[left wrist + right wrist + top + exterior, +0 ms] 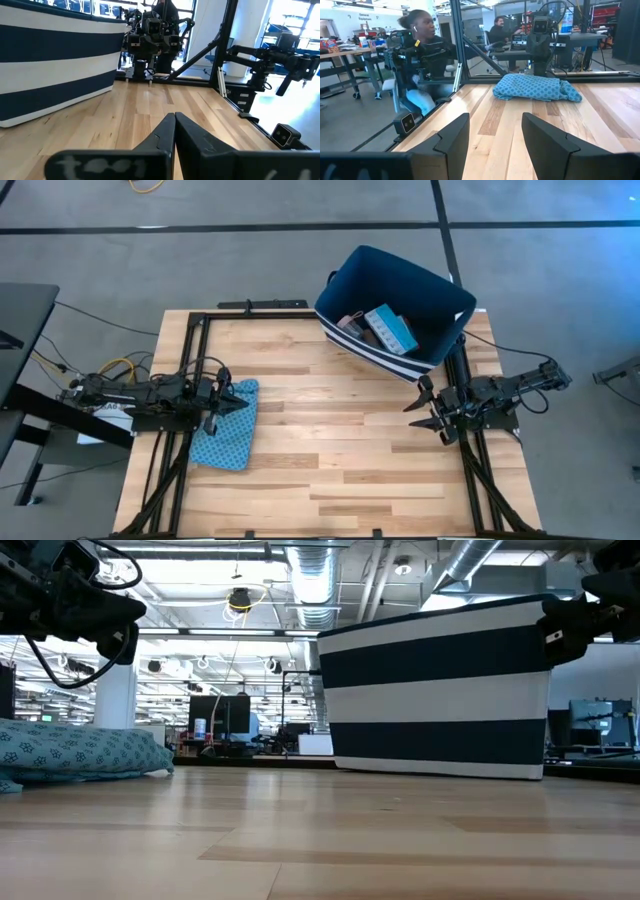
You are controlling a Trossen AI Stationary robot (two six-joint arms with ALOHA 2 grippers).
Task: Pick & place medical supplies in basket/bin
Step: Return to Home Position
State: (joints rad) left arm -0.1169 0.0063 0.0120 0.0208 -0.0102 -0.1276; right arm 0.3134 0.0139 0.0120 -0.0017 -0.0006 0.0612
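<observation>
Pill organizer (390, 328) lies inside bin (425, 290), long axis along bin's length. My right hand (425, 408) near bin, released. My left hand (238, 401) far from bin, clenched, empty.

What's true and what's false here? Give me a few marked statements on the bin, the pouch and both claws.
1. The navy striped bin stands on the right side of the table. True.
2. The left claw is open. False: its fingers are shut together.
3. The teal pouch lies inside the bin. False: it lies on the table's left side, by the left claw.
4. The right claw is open and holds nothing. True.
</observation>
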